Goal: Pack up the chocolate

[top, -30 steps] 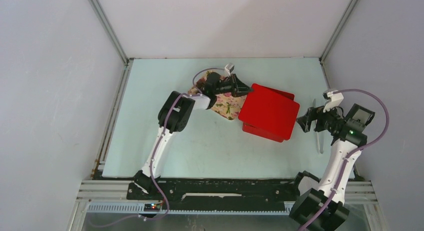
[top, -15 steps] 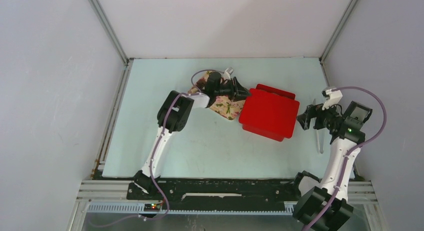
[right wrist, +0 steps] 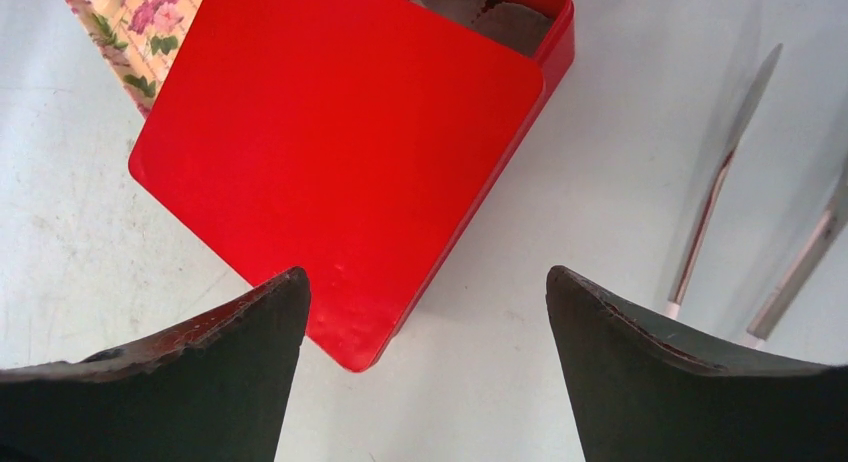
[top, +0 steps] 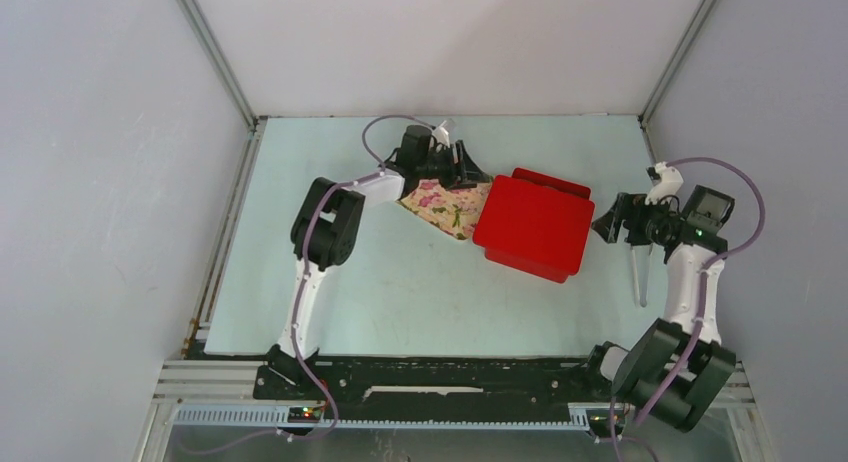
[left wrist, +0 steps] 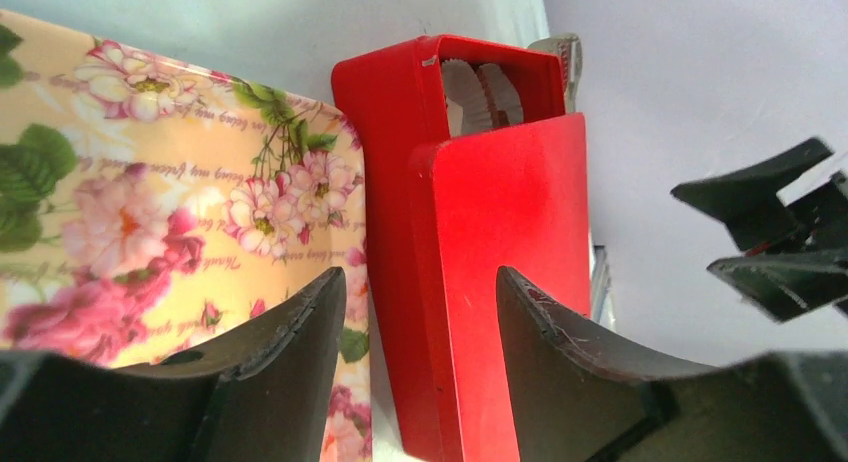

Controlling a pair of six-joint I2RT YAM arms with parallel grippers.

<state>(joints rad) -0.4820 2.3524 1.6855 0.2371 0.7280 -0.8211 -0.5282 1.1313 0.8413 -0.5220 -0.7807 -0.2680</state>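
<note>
No chocolate shows in any view. The red box (top: 550,180) stands mid-table with its red lid (top: 535,225) lying on top, shifted so that one strip stays uncovered. White paper cups (left wrist: 480,92) show through that gap (right wrist: 500,17). My left gripper (top: 478,172) hovers over the floral tray (top: 445,207), just left of the lid, open; the lid (left wrist: 510,242) lies beyond its fingertips, untouched. To the right of the box my right gripper (top: 602,229) is wide open with nothing in it, just off the lid's right edge.
Metal tongs (top: 638,277) lie on the table by the right arm, also visible in the right wrist view (right wrist: 720,172). The floral tray (left wrist: 120,202) touches the box's left side. White walls enclose the table.
My left gripper has opened, let go of the lid and drawn back a little. The lid has settled flatter on the box. The right arm has come down a little.
</note>
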